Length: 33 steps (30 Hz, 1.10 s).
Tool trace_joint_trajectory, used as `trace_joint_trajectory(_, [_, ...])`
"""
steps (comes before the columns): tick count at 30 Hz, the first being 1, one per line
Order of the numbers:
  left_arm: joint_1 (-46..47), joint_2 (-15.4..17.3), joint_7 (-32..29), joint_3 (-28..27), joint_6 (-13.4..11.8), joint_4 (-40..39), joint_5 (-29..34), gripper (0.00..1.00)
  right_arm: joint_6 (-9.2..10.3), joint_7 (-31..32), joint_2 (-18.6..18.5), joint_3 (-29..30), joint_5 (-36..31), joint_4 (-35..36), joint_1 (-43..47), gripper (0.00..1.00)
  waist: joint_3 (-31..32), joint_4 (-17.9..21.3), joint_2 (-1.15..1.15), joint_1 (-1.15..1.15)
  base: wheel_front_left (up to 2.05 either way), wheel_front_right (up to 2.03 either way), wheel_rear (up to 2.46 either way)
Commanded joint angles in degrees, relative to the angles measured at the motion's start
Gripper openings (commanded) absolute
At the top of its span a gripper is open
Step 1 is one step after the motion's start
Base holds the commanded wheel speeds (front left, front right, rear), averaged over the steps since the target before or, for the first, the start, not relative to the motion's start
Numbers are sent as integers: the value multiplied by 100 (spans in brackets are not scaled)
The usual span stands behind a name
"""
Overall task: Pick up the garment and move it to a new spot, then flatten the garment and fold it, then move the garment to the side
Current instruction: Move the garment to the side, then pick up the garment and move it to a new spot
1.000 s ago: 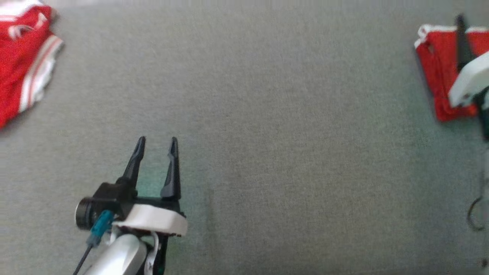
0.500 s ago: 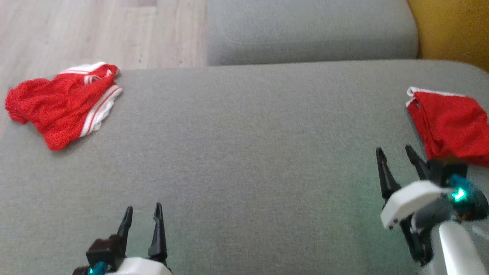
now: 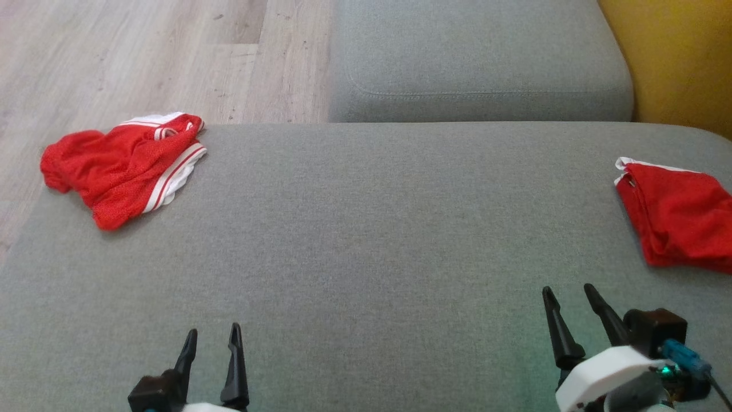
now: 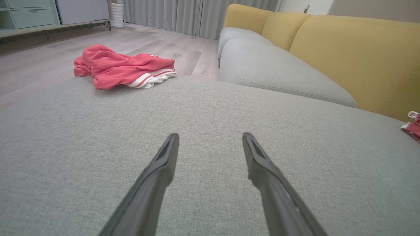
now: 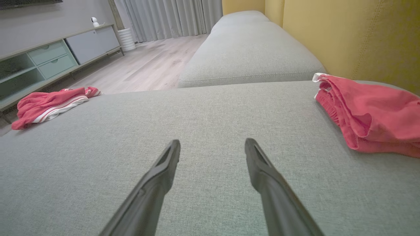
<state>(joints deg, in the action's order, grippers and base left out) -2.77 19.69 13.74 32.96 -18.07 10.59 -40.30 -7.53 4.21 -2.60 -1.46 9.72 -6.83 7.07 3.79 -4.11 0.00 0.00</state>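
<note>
Red folded garment (image 5: 370, 114); right wrist view adds teal cabinet (image 5: 49, 59).

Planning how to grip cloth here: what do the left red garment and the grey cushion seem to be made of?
Left red garment: probably thin synthetic mesh knit, matte, with white striped trim; it shows a fine pitted texture and soft crumples. Grey cushion: woven upholstery fabric, matte, judging by its visible fine heathered weave.

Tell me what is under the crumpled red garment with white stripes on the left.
The crumpled red garment with white stripes lies on the grey fabric sofa cushion, at its corner. The cloth hides whatever is beneath.
</note>
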Motion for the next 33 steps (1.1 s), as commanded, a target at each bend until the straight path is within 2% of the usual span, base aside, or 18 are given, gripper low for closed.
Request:
trace_joint_trajectory(1, [196,87,54,-214,20,-184,-1,100,4,-104,-29,-159,62,244,-135,100,9,-9,0,0,0,0,0])
trace_joint_trajectory(15, [200,95,36,-151,27,-179,-13,100,4,-120,-28,-220,4,196,-31,100,41,-32,0,0,0,0,0])
trace_joint_trajectory(20, [240,91,21,-114,29,-181,6,100,4,-138,-28,-168,-35,226,14,100,46,-225,0,0,0,0,0])
trace_joint_trajectory(26, [315,198,-7,-148,-20,-295,64,100,4,-198,-28,-117,-11,359,57,100,53,-963,0,0,0,0,0])
trace_joint_trajectory(27, [322,262,-12,-195,-61,-372,78,100,4,-219,-28,-136,16,375,45,100,55,-1267,0,0,0,0,0])
trace_joint_trajectory(33, [290,495,-54,-330,-185,-683,113,100,4,-293,-28,-163,110,350,9,100,47,-2237,0,0,0,0,0])
